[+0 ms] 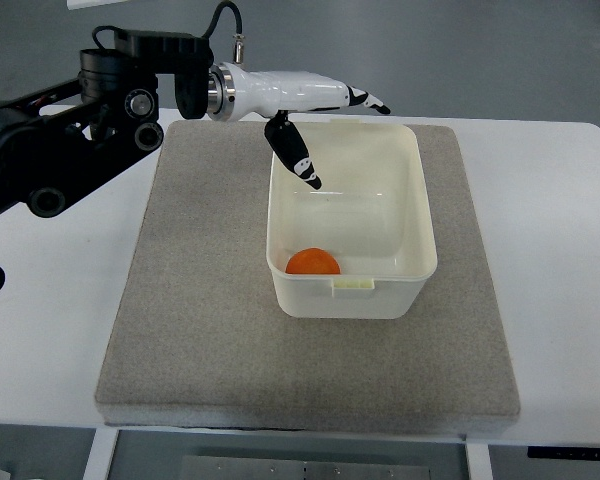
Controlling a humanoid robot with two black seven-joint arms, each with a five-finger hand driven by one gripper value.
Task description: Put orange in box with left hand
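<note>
An orange (313,262) lies inside the cream plastic box (420,240), against its near-left corner. The box sits on the grey mat. My left hand (325,125) hovers over the box's far-left rim, white with black fingertips. Its fingers are spread and hold nothing: the thumb (298,160) points down toward the box, the other fingers (365,100) stretch right along the far rim. The black left arm (70,130) comes in from the upper left. No right arm shows.
A grey felt mat (200,320) covers the middle of the white table (550,280). The table's near edge runs along the bottom, with a metal frame below it. Grey floor lies beyond the far edge.
</note>
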